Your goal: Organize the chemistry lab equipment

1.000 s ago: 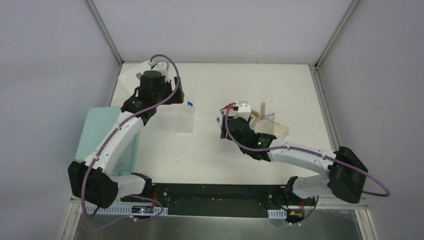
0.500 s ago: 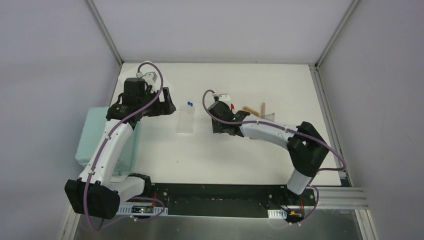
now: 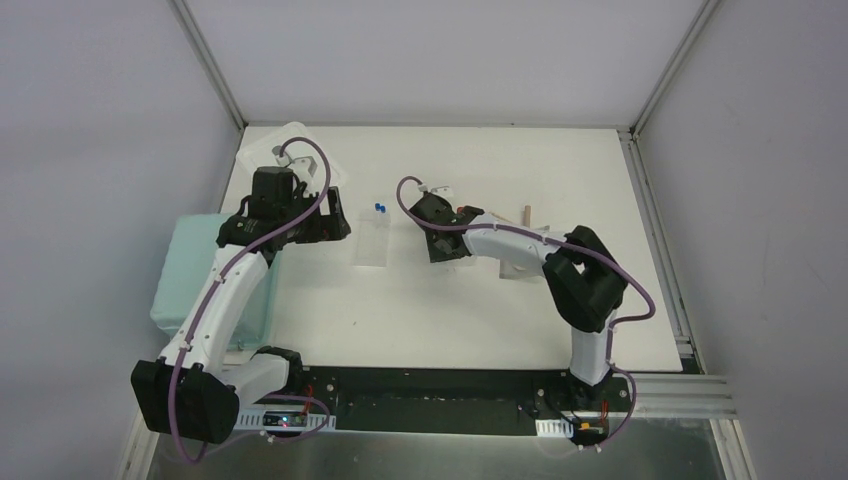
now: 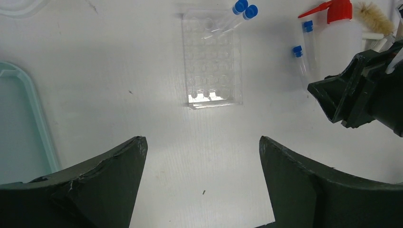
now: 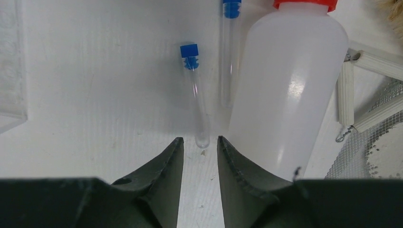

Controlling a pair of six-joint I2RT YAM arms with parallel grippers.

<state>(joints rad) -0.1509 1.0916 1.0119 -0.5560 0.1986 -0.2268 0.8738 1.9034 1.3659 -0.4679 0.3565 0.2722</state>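
Two arms out over table (image 3: pixel 450 300); left gripper (image 4: pixel 202 142) spread wide, empty, hovering short of tube rack (image 4: pixel 212 57); right arm folded at elbow, reaching leftward; right gripper (image 5: pixel 199 142) low, jaws narrowed around rounded end of loose tube (image 5: pixel 197 95), gap visible each side; squeeze bottle (image 5: pixel 285 85) lying just beside.

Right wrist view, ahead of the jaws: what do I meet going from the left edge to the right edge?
clear tube rack → blue-capped tube → second blue-capped tube → white squeeze bottle → wire mesh
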